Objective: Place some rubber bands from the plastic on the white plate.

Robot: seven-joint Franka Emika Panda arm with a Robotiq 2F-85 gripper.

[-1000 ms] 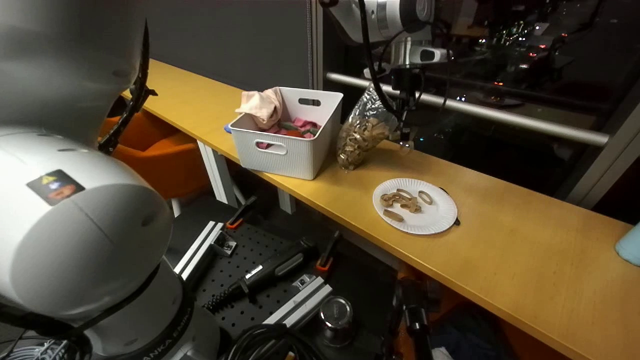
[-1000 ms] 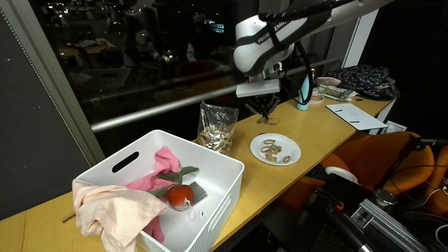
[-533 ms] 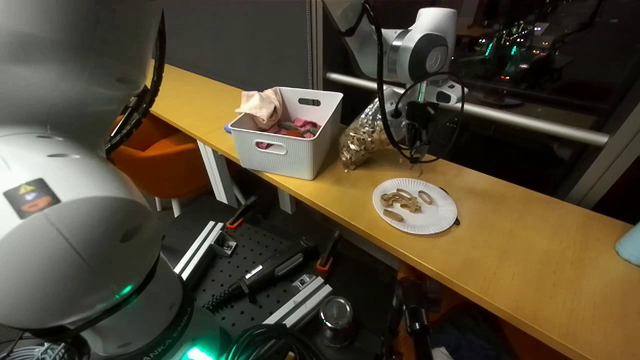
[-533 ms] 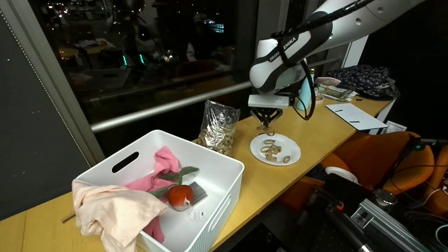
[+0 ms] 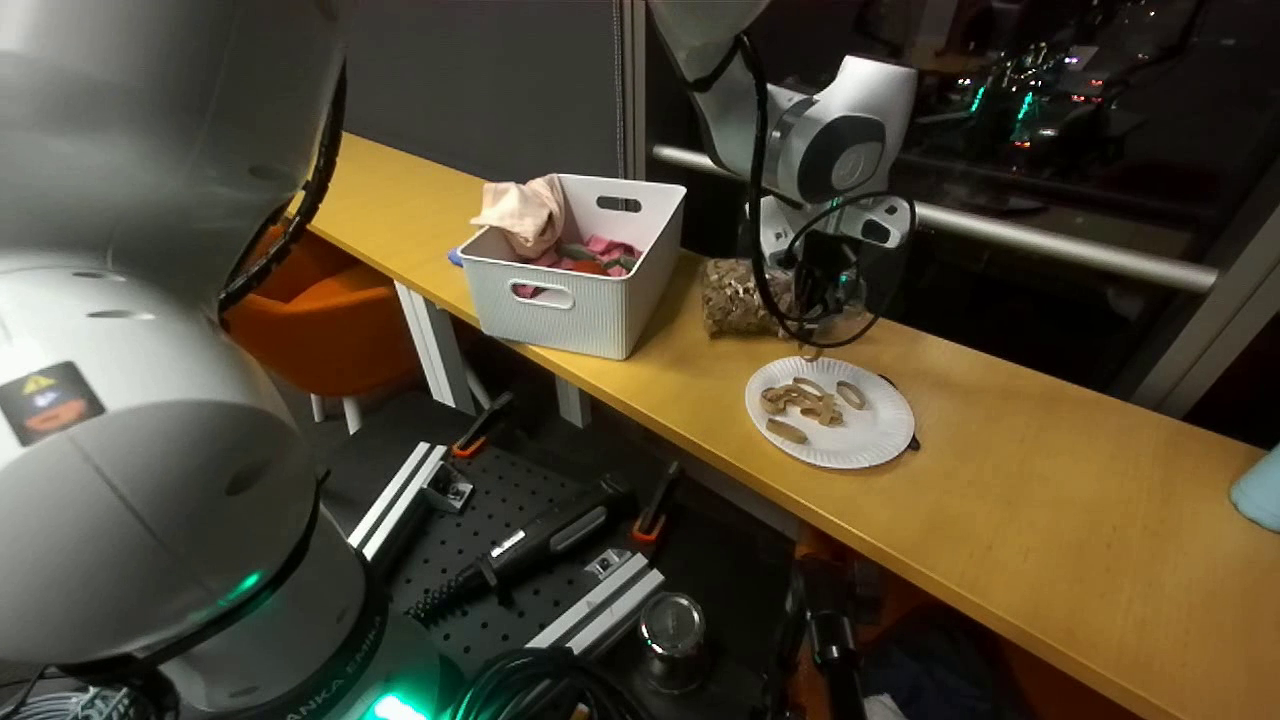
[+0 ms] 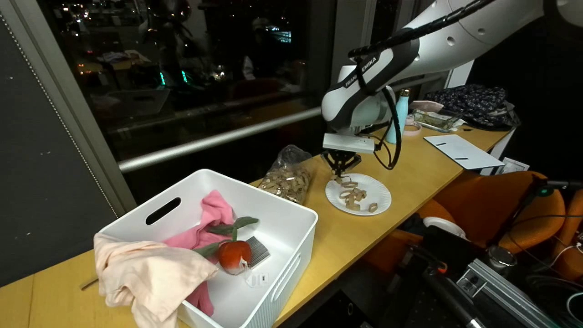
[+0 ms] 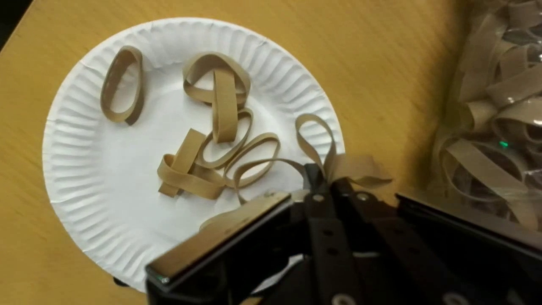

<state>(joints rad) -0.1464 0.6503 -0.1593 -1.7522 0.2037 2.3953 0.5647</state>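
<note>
The white plate [image 7: 135, 169] lies on the table with several tan rubber bands [image 7: 224, 106] on it, looped and partly overlapping. At the plate's edge nearest the plastic, my gripper [image 7: 327, 180] is shut on a small bunch of rubber bands [image 7: 355, 169], whose loops stick out on both sides of the fingertips. In an exterior view the gripper [image 6: 337, 176] hangs low over the plate's rim [image 6: 382, 196]. The plastic [image 6: 288, 180], a clear bag full of rubber bands, leans slumped beside the plate. Part of the bag [image 5: 735, 298] is behind the arm in an exterior view.
A white bin [image 6: 259, 300] with pink cloth [image 6: 216, 212] and a red fruit-like item [image 6: 234, 255] stands beside the bag. Behind the bag runs a window rail [image 6: 218, 141]. A light blue bottle [image 6: 400, 116] and a whiteboard [image 6: 464, 150] lie farther along the table.
My gripper has come down to the plate's rim with the bunch held. The bag, upright a second ago, has sagged and its top has dropped. Bands lying on the plate look unmoved.
</note>
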